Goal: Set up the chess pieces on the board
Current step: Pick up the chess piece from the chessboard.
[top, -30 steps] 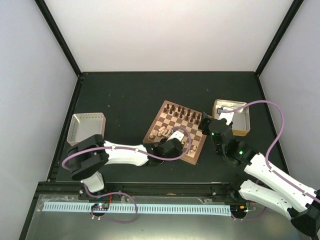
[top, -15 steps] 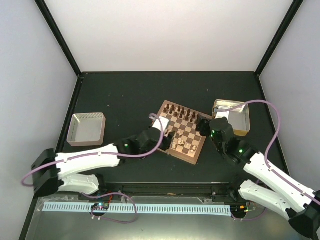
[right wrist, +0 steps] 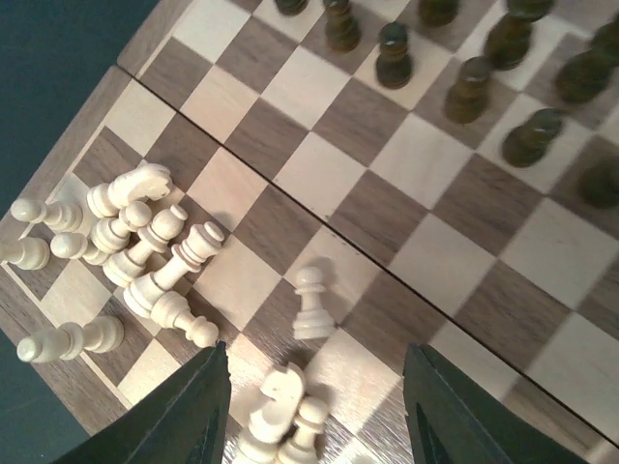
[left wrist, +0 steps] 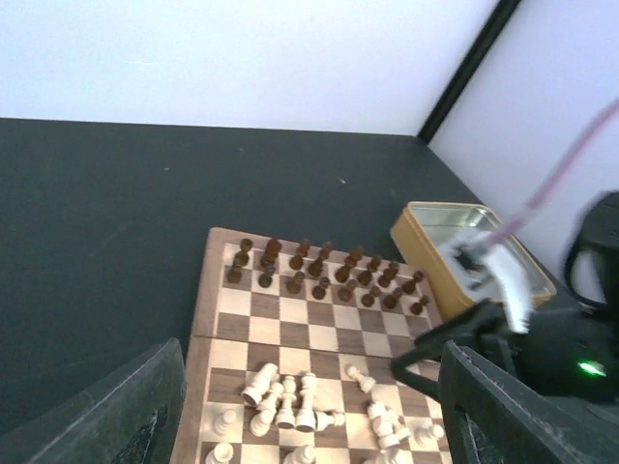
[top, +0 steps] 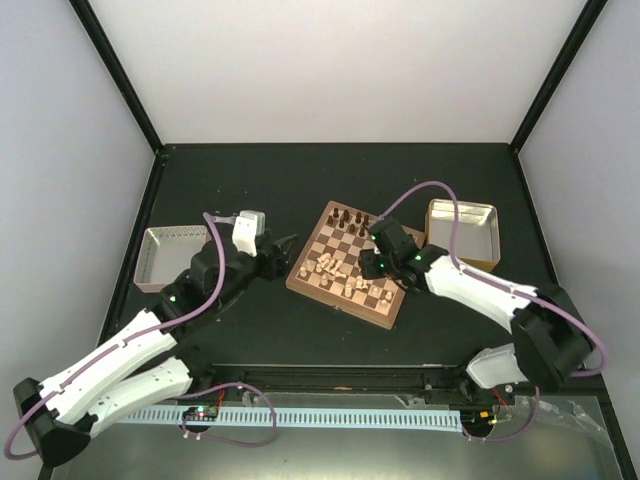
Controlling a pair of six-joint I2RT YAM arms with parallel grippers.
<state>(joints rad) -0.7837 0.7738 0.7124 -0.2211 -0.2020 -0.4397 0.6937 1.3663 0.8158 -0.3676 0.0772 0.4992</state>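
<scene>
Well, dark chessmen [right wrist: 464, 87] stand ranked on the chessboard [right wrist: 430, 251] while cream ones [right wrist: 145, 242] lie heaped at its near side. Right fingers [right wrist: 189, 411] hang parted and empty over a cream pawn [right wrist: 311, 304] lying on its side; left fingers [left wrist: 126, 416] gape wide, empty. Next, I reckon: lower, pinch that pawn

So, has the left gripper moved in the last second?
Yes. The left gripper has pulled back leftward off the board and now hangs between it and the metal tray on the left.
</scene>
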